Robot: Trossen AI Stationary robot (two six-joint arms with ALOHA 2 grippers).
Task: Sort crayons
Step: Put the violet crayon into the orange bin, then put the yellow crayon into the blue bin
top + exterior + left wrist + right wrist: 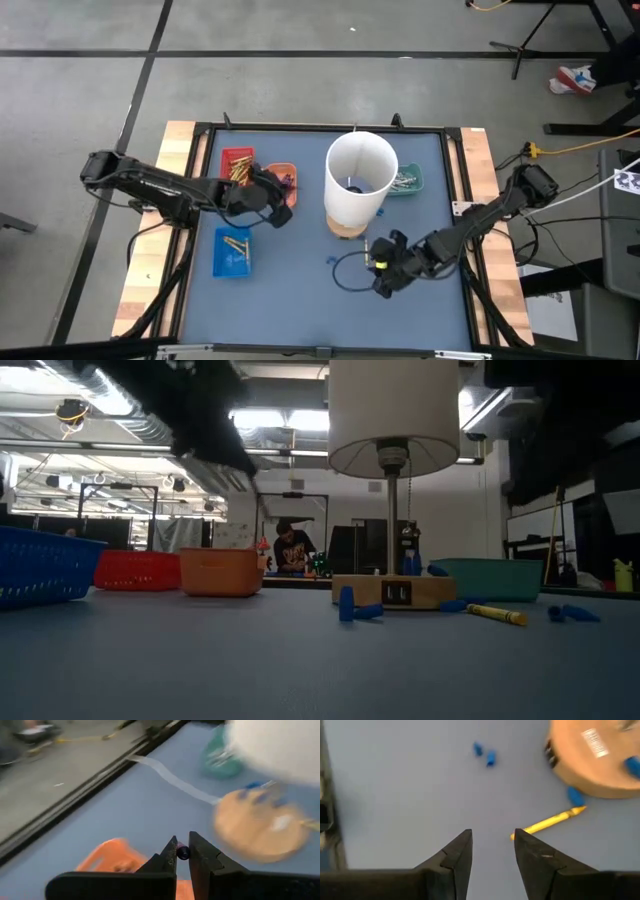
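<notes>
My left gripper (277, 197) is shut on a purple crayon (183, 852) high above the orange tray (283, 177), which also shows in the left wrist view (112, 861). My right gripper (492, 842) is open and empty, low over the blue mat near the table's middle. A yellow crayon (550, 821) lies flat on the mat just beyond one of its fingertips; it also shows in the low view (495, 614). The red tray (237, 163) holds gold-brown crayons, the blue tray (233, 252) yellow ones, and the teal tray (405, 181) grey ones. My left gripper pinches the purple crayon between its two fingertips (170, 851). Only the crayon's dark round end (183, 853) shows in the gap, at the fingers' free ends. The crayon is lifted clear, over the orange tray's edge.
A tall white cylinder (360, 178) stands on a round wooden base (345, 228) mid-table. Small blue pieces (485, 756) lie on the mat near the base. A black cable (345, 275) loops beside my right gripper. A person (290, 550) is far behind the table.
</notes>
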